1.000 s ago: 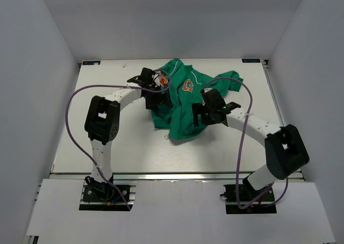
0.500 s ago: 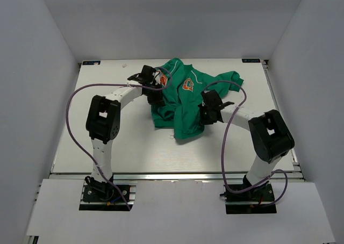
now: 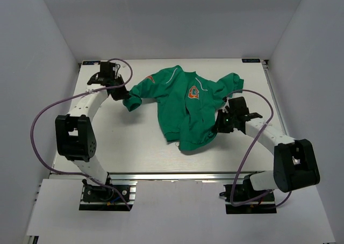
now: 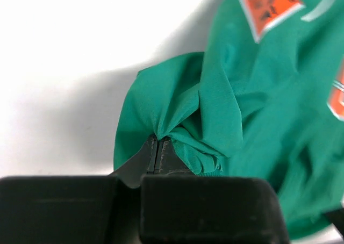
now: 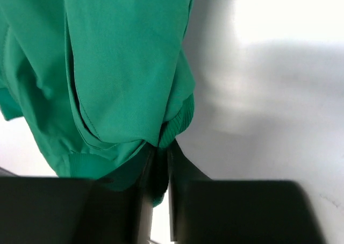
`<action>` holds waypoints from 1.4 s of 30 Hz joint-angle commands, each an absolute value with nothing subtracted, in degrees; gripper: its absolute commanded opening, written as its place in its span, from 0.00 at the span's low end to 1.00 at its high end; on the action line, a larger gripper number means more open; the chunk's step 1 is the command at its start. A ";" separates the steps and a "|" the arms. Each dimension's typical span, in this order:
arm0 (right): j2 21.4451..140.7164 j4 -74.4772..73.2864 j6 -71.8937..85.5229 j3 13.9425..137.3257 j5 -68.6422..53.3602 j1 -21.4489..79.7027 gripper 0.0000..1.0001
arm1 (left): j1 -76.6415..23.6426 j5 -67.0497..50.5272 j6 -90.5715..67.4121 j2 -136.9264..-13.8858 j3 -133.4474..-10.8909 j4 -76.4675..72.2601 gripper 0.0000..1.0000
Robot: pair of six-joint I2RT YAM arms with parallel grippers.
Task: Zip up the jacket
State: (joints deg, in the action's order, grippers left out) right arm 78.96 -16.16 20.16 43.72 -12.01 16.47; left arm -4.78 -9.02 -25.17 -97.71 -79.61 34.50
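Observation:
The green jacket [image 3: 183,109] lies partly spread on the white table, its orange chest logo [image 3: 193,92] facing up. My left gripper [image 3: 124,97] is at the jacket's left end, shut on a bunched sleeve end; in the left wrist view the fingertips [image 4: 157,150] pinch green fabric [image 4: 242,109] below an orange patch [image 4: 269,2]. My right gripper [image 3: 218,126] is at the jacket's right lower edge. In the right wrist view its jaws [image 5: 161,160] are closed on a ribbed green edge [image 5: 180,123]. The zip is not visible.
The white table [image 3: 134,147] is boxed in by grey walls at the left, right and back. Purple cables [image 3: 40,120] loop off both arms. The right sleeve [image 3: 231,81] lies toward the back right corner.
Both arms have swung apart, the left toward the back left and the right toward the right. The jacket, bunched a second ago, is now drawn out wider between them.

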 commanded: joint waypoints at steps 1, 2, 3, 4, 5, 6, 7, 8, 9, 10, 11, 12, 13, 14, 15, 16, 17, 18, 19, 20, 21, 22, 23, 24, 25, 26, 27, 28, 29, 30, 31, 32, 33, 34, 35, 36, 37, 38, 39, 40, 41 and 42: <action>75.68 -18.98 19.07 41.58 -13.11 16.00 0.16 | -4.93 1.82 -27.50 -99.48 -79.63 40.93 0.00; 75.15 -19.42 19.16 41.75 -12.31 15.91 0.32 | -3.53 2.19 -28.81 -101.23 -80.15 41.91 0.00; 74.19 -20.73 19.07 42.27 -11.52 15.73 0.41 | -2.73 2.02 -29.26 -102.03 -80.68 42.79 0.06; 73.74 -21.53 18.38 43.58 -10.30 15.73 0.47 | -2.20 0.63 -29.44 -102.91 -81.99 44.19 0.22; 73.57 -22.40 18.02 44.55 -9.76 15.73 0.55 | -1.50 0.09 -29.44 -103.62 -82.78 44.64 0.49; 73.04 -24.15 17.67 45.60 -9.23 15.73 0.63 | -1.49 -0.78 -29.44 -104.67 -83.58 45.43 0.98; 72.86 -24.87 17.23 47.70 -8.27 15.73 0.79 | -1.49 -3.05 -29.27 -104.94 -85.41 45.70 0.98; 72.51 -25.74 17.31 48.94 -7.48 15.73 0.88 | -1.49 -4.03 -29.27 -104.94 -86.04 45.53 0.98; 72.42 -27.75 17.05 50.43 -6.69 15.82 0.89 | -1.58 -4.65 -29.27 -104.25 -86.39 45.18 0.98; 72.42 -28.30 16.53 51.67 -6.59 15.91 0.89 | -1.58 -5.53 -29.44 -103.72 -86.74 44.13 0.98; 72.25 -28.56 16.00 53.94 -6.42 16.00 0.89 | -1.76 -7.71 -29.79 -102.84 -86.31 43.34 0.98; 72.16 -28.65 16.08 55.01 -5.37 16.87 0.89 | -2.11 -8.43 -30.06 -101.00 -85.87 41.59 0.98; 72.25 -28.22 16.00 55.98 -4.84 17.75 0.89 | -2.81 -8.44 -30.32 -100.29 -85.35 40.88 0.98; 72.77 -27.43 15.82 56.86 -4.22 18.62 0.89 | -4.73 -7.13 -30.84 -99.76 -84.82 40.70 0.98; 73.38 -26.12 15.73 58.43 -3.52 20.63 0.89 | -6.23 -6.51 -30.68 -99.49 -85.16 40.69 0.98; 74.43 -25.67 15.47 59.49 -3.34 21.61 0.89 | -7.72 -6.16 -30.06 -100.01 -85.95 41.56 0.98; 77.31 -25.58 15.29 60.72 -3.43 22.23 0.89 | -10.95 -5.72 -29.28 -100.72 -88.48 42.53 0.98; 78.91 -25.84 15.47 63.95 -2.99 23.37 0.89 | -12.90 -4.41 -29.18 -101.59 -90.07 44.89 0.98; 80.84 -25.93 15.29 65.64 -2.73 23.90 0.89 | -16.23 -3.96 -29.01 -103.52 -91.48 45.87 0.98; 84.51 -25.41 15.12 67.22 -2.29 24.43 0.89 | -17.65 -3.96 -28.92 -104.32 -92.97 46.14 0.98; 86.29 -25.31 15.64 70.28 -0.37 25.91 0.89 | -18.88 -6.83 -28.74 -105.02 -92.99 44.92 0.98; 88.31 -25.49 15.38 71.88 0.61 26.80 0.89 | -19.77 -9.64 -28.39 -105.46 -92.47 43.17 0.98; 92.07 -25.58 15.21 73.37 1.75 27.50 0.89 | -21.17 -12.10 -28.74 -106.25 -91.33 41.24 0.98; 93.76 -24.88 15.12 74.52 3.06 28.73 0.89 | -21.96 -16.22 -29.09 -106.69 -88.71 36.61 0.98; 97.35 -24.53 15.20 76.71 3.42 29.09 0.89 | -23.54 -17.83 -29.09 -108.18 -87.81 34.65 0.98; 99.12 -24.96 15.29 77.95 3.69 29.44 0.87 | -24.34 -18.71 -29.44 -109.24 -87.45 33.58 0.98; 100.88 -25.48 15.90 79.18 4.39 29.44 0.86 | -25.13 -19.24 -29.70 -110.47 -87.97 32.79 0.98; 102.55 -26.27 16.69 81.54 4.48 29.53 0.79 | -26.53 -21.08 -29.71 -111.61 -88.41 32.44 0.98; 105.27 -26.63 16.79 82.17 4.48 29.53 0.74 | -27.06 -21.79 -29.88 -112.75 -88.77 32.26 0.98; 106.16 -25.85 16.87 82.44 3.96 29.44 0.69 | -27.77 -22.41 -30.06 -114.68 -88.86 31.47 0.98; 106.95 -25.58 17.05 82.35 3.78 29.44 0.59 | -28.99 -24.41 -29.97 -115.65 -88.94 31.12 0.98; 108.09 -24.79 17.14 82.27 3.87 29.44 0.55 | -29.53 -25.04 -29.54 -116.45 -88.95 31.03 0.98; 108.37 -24.18 17.14 82.00 4.04 29.36 0.50 | -30.05 -25.48 -29.53 -117.93 -88.60 30.76 0.98; 108.54 -23.65 17.14 81.83 3.96 29.18 0.31 | -30.41 -26.01 -29.27 -118.56 -87.11 30.50 0.98; 108.63 -22.51 17.40 81.57 3.69 29.01 0.12 | -30.85 -27.15 -29.09 -119.09 -86.14 30.32 0.98; 108.46 -22.15 17.66 81.48 3.08 28.13 0.00 | -30.85 -27.68 -29.00 -119.96 -85.09 30.15 0.98; 108.20 -22.06 18.01 81.39 3.42 27.60 0.00 | -30.85 -27.95 -28.74 -120.23 -83.08 30.41 0.98; 107.32 -22.23 18.28 81.65 3.86 26.99 0.00 | -30.85 -26.73 -28.74 -120.41 -82.10 30.76 0.98; 106.62 -22.06 18.89 81.39 4.30 25.24 0.00 | -30.85 -25.94 -28.74 -120.58 -81.13 31.20 0.98; 105.22 -21.71 19.24 81.13 4.31 24.09 0.00 | -30.85 -25.58 -28.65 -120.59 -80.25 31.38 0.98; 104.60 -21.53 19.51 80.78 3.44 21.56 0.00 | -30.85 -25.05 -28.65 -120.59 -78.50 31.12 0.98; 104.07 -21.36 19.34 80.68 2.99 20.32 0.00 | -30.85 -25.05 -28.65 -120.59 -77.70 30.85 0.98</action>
State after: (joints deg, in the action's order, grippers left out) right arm 108.66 -24.86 18.15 79.92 2.35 25.32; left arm -30.02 -26.11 -29.54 -118.72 -83.09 26.65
